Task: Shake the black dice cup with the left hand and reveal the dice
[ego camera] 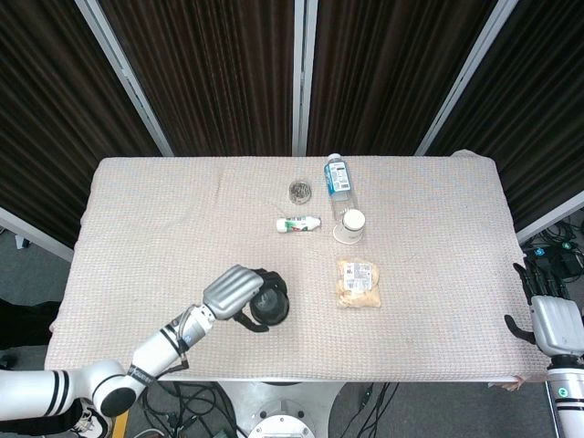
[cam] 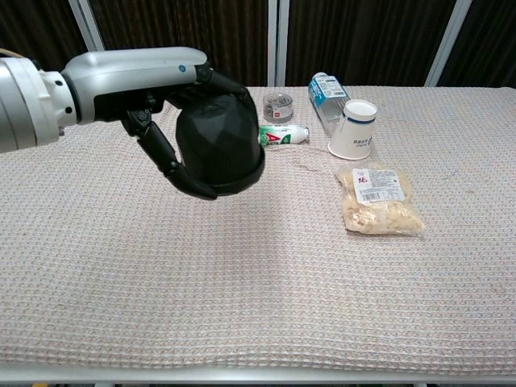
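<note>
left hand (cam: 173, 121): silver shell, black fingers wrapped round the black dice cup (cam: 219, 141), gripping it from the side and top

cup: matte black, faceted dome shape, mouth down, held over the front-left part of the table (ego camera: 164, 219); in the chest view its rim looks clear of the cloth, the head view can't settle that

dice: can't see them in either view (cup and fingers cover that spot)

table cover: beige waffle-weave cloth, a bit rumpled near the middle

right hand (ego camera: 555, 315): only the head view catches it, off the right edge of the table, dark fingers pointing up and slightly apart, nothing in them

paper cup (cam: 354, 127): white, upside down, touching the clear water bottle (cam: 326, 95) with a blue label that lies on its side behind it

small bottle (cam: 282, 135): white with green and red label, lying down, partly hidden behind the cup in the chest view but fully visible from above

snack bag (cam: 377, 200): clear plastic, lumpy tan contents, flat on the cloth

little round tin (ego camera: 298, 190): metallic, near the far edge
</note>
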Robot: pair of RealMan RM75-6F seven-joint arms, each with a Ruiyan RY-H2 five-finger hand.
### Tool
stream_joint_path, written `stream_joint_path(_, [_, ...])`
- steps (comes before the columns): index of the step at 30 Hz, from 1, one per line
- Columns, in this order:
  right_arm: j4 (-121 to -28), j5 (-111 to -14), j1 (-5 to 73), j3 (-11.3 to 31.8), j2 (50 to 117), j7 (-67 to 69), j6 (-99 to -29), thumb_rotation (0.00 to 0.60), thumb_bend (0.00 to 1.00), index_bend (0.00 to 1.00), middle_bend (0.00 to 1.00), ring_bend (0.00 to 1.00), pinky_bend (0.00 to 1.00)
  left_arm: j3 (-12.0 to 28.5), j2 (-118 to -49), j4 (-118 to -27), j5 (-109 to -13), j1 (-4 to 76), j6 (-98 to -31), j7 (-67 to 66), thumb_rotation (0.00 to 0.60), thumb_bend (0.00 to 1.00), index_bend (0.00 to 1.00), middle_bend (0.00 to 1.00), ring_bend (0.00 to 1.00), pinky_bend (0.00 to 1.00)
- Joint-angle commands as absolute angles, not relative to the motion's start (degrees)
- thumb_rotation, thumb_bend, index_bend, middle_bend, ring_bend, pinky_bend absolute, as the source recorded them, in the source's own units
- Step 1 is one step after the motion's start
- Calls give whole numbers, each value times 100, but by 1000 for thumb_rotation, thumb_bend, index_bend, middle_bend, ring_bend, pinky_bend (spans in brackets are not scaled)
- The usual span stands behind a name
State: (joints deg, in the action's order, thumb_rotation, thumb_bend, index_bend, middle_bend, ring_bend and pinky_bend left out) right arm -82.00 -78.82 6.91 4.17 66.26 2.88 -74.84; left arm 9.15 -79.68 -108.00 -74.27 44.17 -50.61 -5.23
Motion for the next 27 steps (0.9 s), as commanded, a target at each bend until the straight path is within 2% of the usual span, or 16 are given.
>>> stream_joint_path(1, [-8201,-7891,687,424,6621,297,-7512,600,198,0,3,0,0,987,-8031,-9529,-7087,4274,-5428,-559,600,91,371,523,452,539])
stream_joint_path(5, [-8297,-7945,663,446,6569,245,-7643,600,198,0,3,0,0,1218,-8513,-8125,-6592,4379,-5734,-1361,600,91,371,519,452,537])
stream_joint_path(8, [-8416,-8036,639,443,6519,179,-7773,600,198,0,3,0,0,1379,-8719,-7425,-6030,4450,-5550,-1544,600,91,371,519,452,537])
stream_joint_path(12, [-8621,-8147,627,450,6427,175,-7895,600,198,0,3,0,0,1441,-8848,-7035,-5659,4443,-5420,-1601,600,91,371,514,452,536])
stream_joint_path(19, [-8869,-8292,645,452,6320,63,-8002,600,197,0,4,0,0,1286,-8820,-7377,-5798,4275,-5357,-1296,600,91,371,512,452,535])
stream_joint_path(27, [-8891,-8232,662,445,6345,-34,-7948,600,197,0,4,0,0,926,-8762,-8286,-6297,4085,-5210,-845,600,91,375,512,452,535])
